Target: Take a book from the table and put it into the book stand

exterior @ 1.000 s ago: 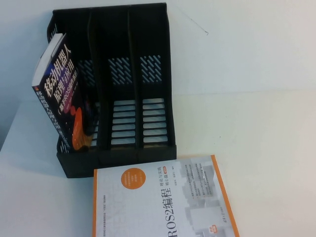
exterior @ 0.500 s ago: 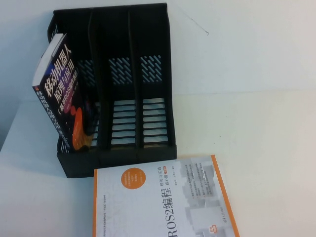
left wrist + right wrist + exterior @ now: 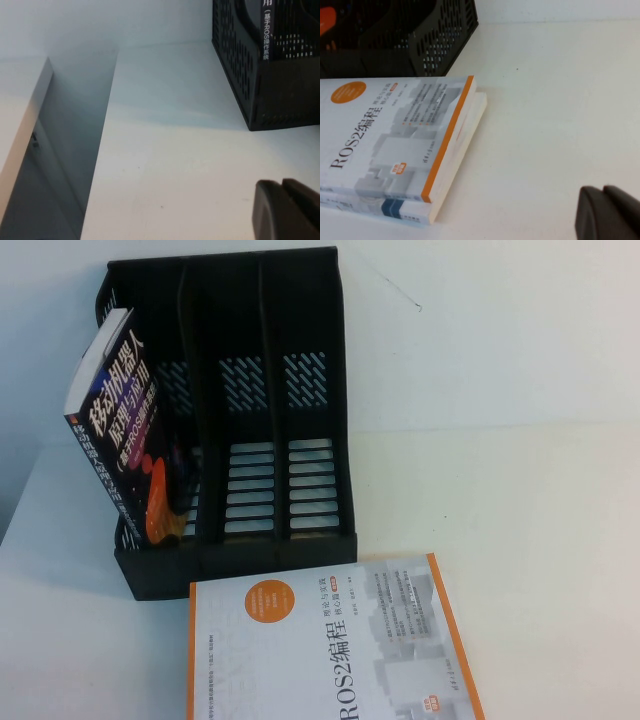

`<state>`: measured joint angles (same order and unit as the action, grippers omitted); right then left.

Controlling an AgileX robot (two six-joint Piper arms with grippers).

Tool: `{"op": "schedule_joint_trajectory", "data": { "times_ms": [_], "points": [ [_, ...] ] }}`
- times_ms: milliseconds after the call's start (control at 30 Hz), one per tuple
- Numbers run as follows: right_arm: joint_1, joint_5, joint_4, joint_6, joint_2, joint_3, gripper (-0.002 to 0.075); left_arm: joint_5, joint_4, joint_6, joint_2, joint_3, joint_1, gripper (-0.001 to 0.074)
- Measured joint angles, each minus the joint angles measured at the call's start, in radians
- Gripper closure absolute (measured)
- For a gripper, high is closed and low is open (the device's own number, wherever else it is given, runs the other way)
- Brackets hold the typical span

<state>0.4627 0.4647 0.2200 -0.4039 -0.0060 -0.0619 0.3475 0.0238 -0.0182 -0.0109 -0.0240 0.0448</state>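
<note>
The black book (image 3: 125, 435) with white Chinese title stands tilted in the leftmost slot of the black book stand (image 3: 300, 390) on the white table (image 3: 520, 540). Its spine shows in the left wrist view (image 3: 266, 30), inside the stand (image 3: 240, 70). My left gripper (image 3: 284, 187) is shut and empty, over bare table left of the stand. My right gripper (image 3: 603, 194) is shut and empty, over the table right of the white ROS2 book (image 3: 395, 145). Neither gripper shows in the high view.
The white ROS2 book (image 3: 320, 650) with orange edge lies flat in front of the stand, on top of another book (image 3: 465, 145). The table's left edge (image 3: 97, 150) drops off beside the left gripper. The stand's middle and right slots hold nothing.
</note>
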Motion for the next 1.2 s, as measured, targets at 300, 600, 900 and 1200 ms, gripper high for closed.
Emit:
{"op": "schedule_joint_trajectory", "data": {
  "times_ms": [300,600,900,1200],
  "points": [
    [0.0,0.0,0.0,0.0,0.0,0.0,0.0718,0.0,0.0,0.0,0.0,0.0,0.0,0.0736],
    [0.0,0.0,0.0,0.0,0.0,0.0,0.0718,0.0,-0.017,0.011,0.0,0.0,0.0,0.0736],
    [0.0,0.0,0.0,0.0,0.0,0.0,0.0718,0.002,-0.024,0.011,0.0,0.0,0.0,0.0736],
    [-0.125,-0.062,0.056,0.032,-0.006,0.008,0.0718,0.002,-0.024,0.011,0.0,0.0,0.0,0.0736]
  ]
}}
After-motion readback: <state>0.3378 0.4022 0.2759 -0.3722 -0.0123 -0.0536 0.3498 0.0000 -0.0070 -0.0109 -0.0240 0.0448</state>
